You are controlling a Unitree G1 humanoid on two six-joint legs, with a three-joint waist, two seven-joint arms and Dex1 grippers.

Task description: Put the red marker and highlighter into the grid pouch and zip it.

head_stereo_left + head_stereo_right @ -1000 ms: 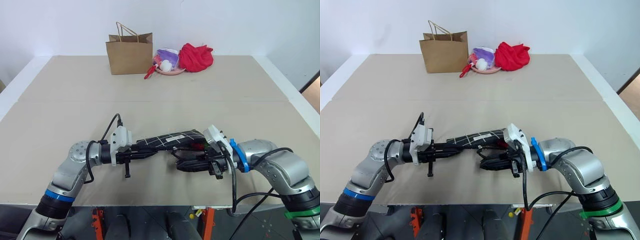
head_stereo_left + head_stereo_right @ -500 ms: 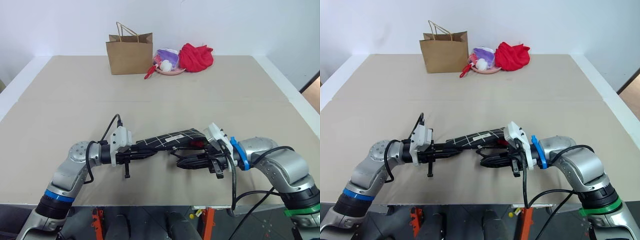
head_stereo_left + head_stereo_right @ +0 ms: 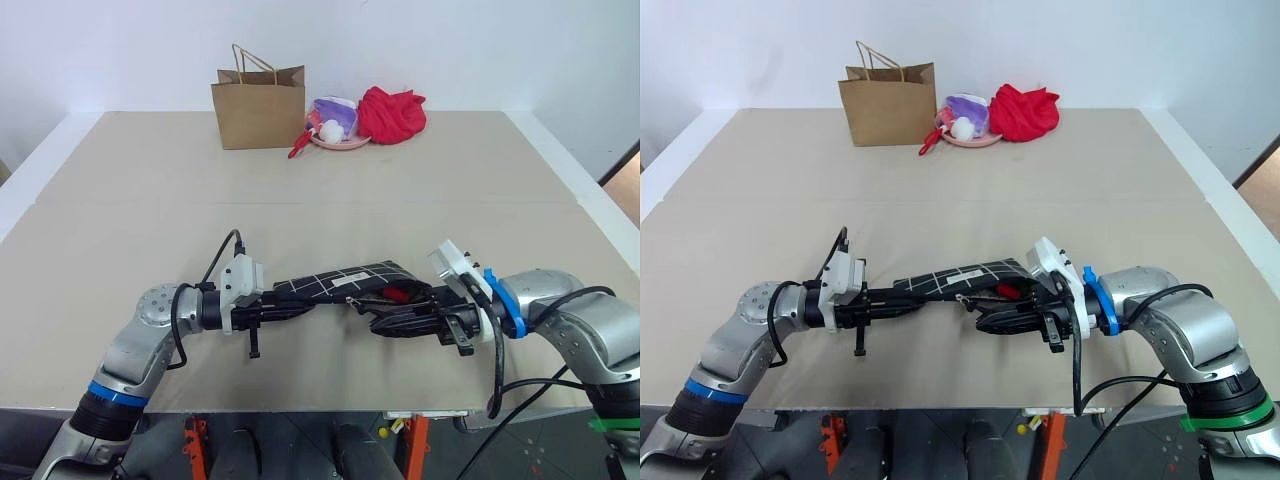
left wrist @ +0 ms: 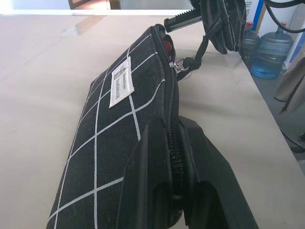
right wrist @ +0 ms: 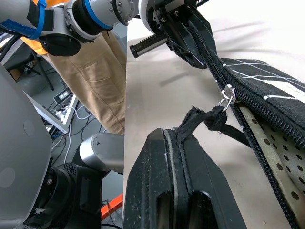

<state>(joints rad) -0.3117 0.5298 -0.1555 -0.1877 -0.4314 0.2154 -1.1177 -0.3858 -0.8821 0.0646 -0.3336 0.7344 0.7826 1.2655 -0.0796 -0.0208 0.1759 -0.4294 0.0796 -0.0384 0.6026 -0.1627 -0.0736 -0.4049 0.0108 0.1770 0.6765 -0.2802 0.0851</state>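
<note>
I hold the flat black fabric grid pouch with white grid lines (image 3: pixel 340 281) just above the beige surface (image 3: pixel 300 180), between my two arms. My left claw (image 4: pixel 174 191) is clamped on the pouch's zipper end. My right claw (image 5: pixel 178 191) is pinched shut on the black zipper pull cord (image 5: pixel 209 119). A bit of red, likely the red marker (image 3: pixel 396 294), shows inside the mouth near the right claw, so filling looks done. I cannot see the highlighter. Part of the zipper remains unclosed near my right claw.
</note>
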